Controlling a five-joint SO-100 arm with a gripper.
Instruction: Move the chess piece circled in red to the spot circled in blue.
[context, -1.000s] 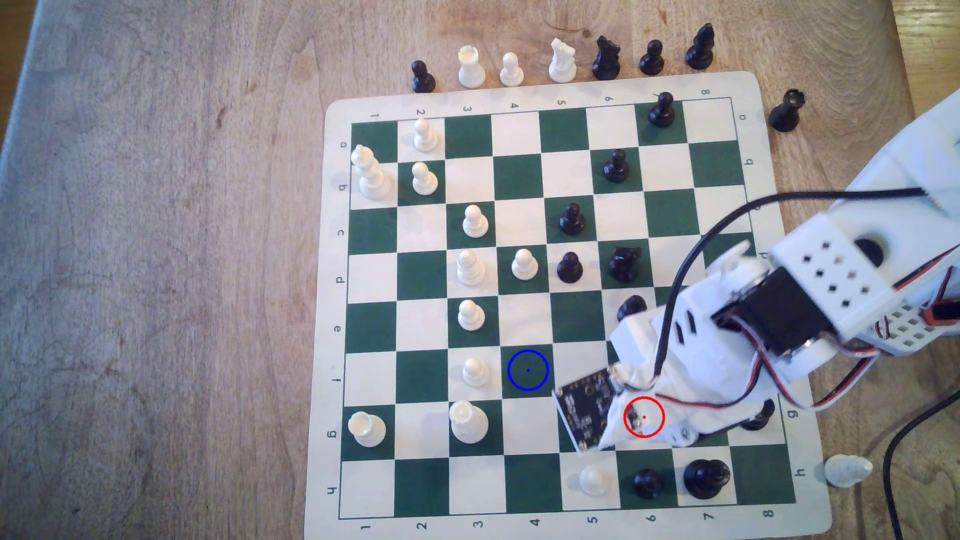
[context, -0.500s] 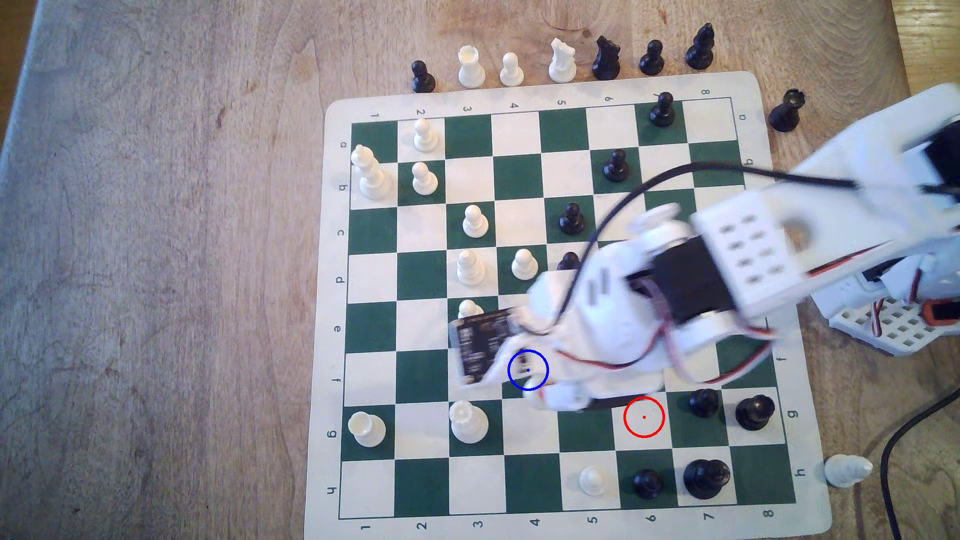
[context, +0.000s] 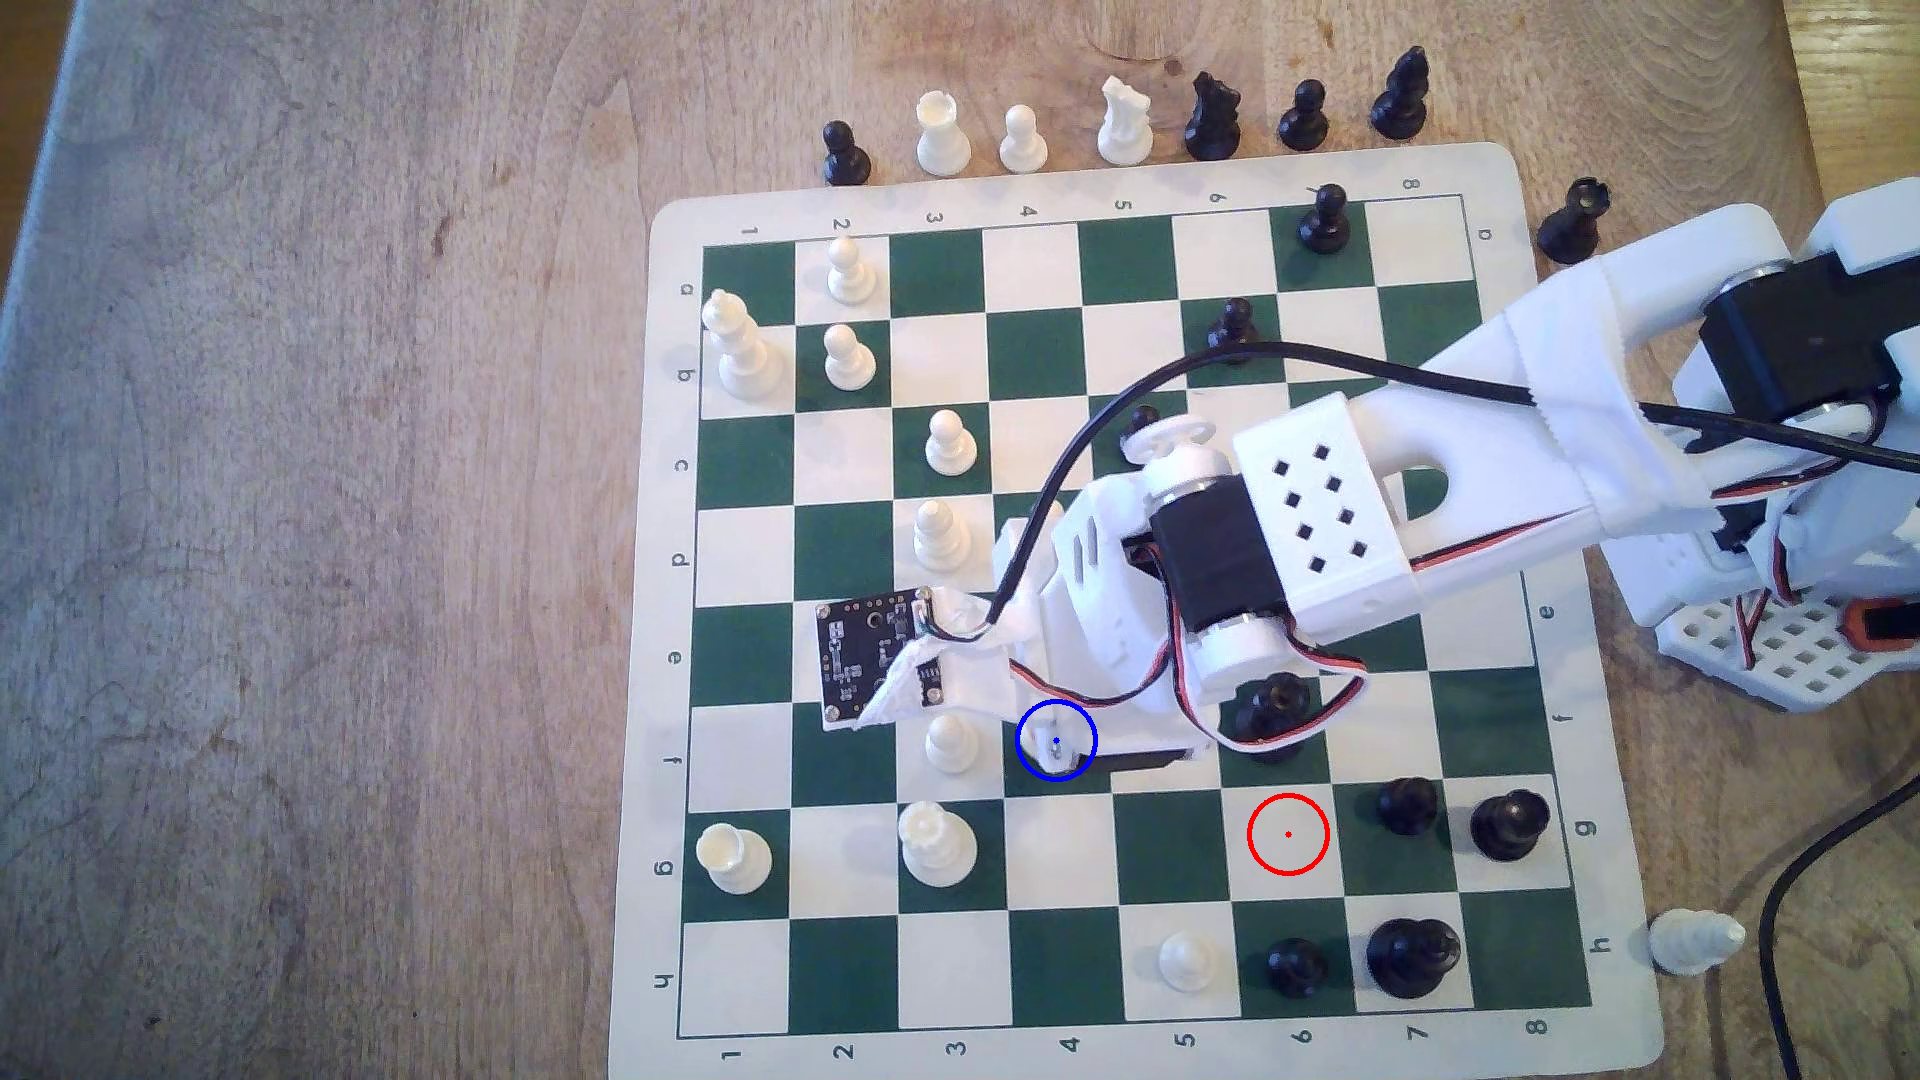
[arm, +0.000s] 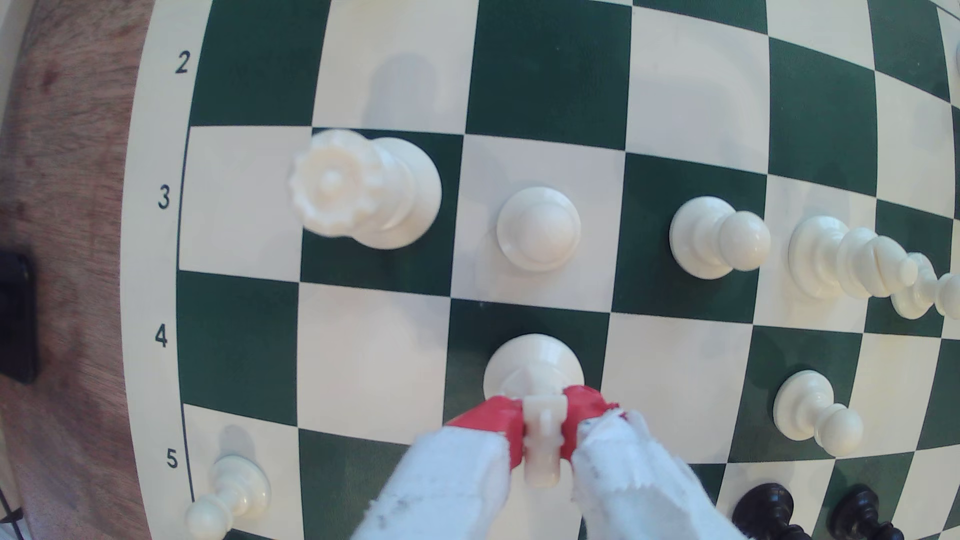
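Two red fingertips (arm: 498, 426) of the gripper (arm: 543, 431) are closed on the chess piece (arm: 535, 371), whose round base is over the spot (context: 1081, 774), a dark green square beside a white pawn (arm: 537, 228)

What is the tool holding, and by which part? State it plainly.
The tool grips the white chess piece by its upper part, red pads on either side, base over a dark green square.
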